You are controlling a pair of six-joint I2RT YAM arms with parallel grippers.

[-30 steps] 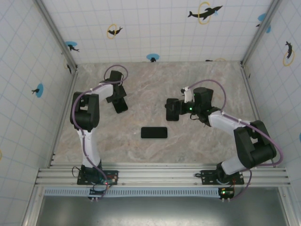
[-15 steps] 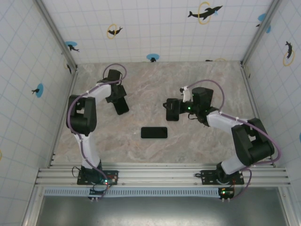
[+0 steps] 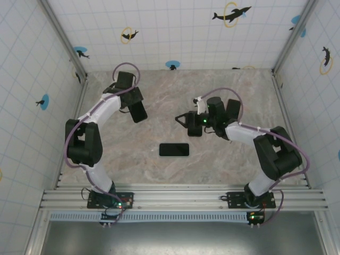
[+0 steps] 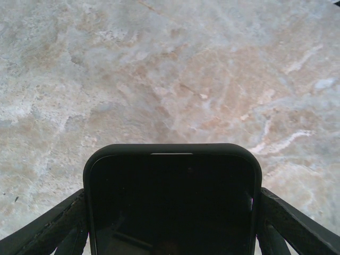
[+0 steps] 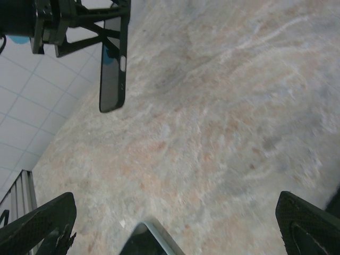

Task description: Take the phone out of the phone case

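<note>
1. Four dark flat pieces are seen apart, so the separation is judged to be done already, though which piece is which cannot be told for certain.
2. The phone, taken as such from its glossy screen and earpiece slit, is clamped by its edges in the left gripper and held clear of the surface at the far left.
3. Another dark piece, pale-edged, is laid flat near the middle, nearer than both grippers.
4. The right gripper is spread wide and empty, just beyond that piece.
5. The handing over of the phone to the right gripper is judged to be next.
6. The table is patterned like beige marble and enclosed by white tiled walls marked with dolphin figures, blue discs and yellow rings.
</note>
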